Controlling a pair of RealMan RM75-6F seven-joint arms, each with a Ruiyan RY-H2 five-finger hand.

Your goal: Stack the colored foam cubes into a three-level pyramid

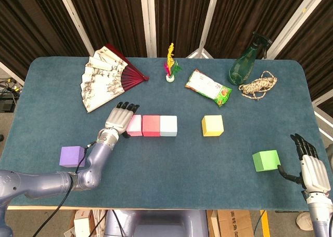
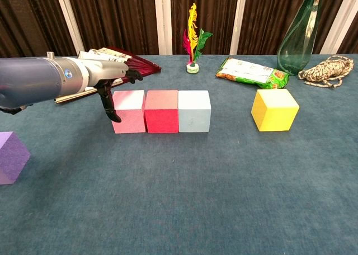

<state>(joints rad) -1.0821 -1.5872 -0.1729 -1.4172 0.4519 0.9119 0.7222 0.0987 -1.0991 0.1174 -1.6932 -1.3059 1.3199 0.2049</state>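
Three foam cubes stand touching in a row: pink (image 1: 135, 125) (image 2: 129, 111), red (image 1: 151, 125) (image 2: 162, 111), pale blue (image 1: 168, 126) (image 2: 194, 111). My left hand (image 1: 119, 119) (image 2: 109, 79) hovers open just left of the pink cube, fingers spread, holding nothing. A yellow cube (image 1: 213, 125) (image 2: 274, 109) sits alone to the right. The purple cube (image 1: 72, 156) (image 2: 11, 157) lies near the front left. A green cube (image 1: 266, 160) rests at the front right, with my right hand (image 1: 311, 167) open just to its right.
At the back lie a folding fan (image 1: 106, 81), a feather shuttlecock (image 1: 170, 66) (image 2: 193, 42), a snack packet (image 1: 208, 87) (image 2: 251, 73), a green spray bottle (image 1: 245, 61) (image 2: 300, 37) and a coil of rope (image 1: 258, 86) (image 2: 327, 70).
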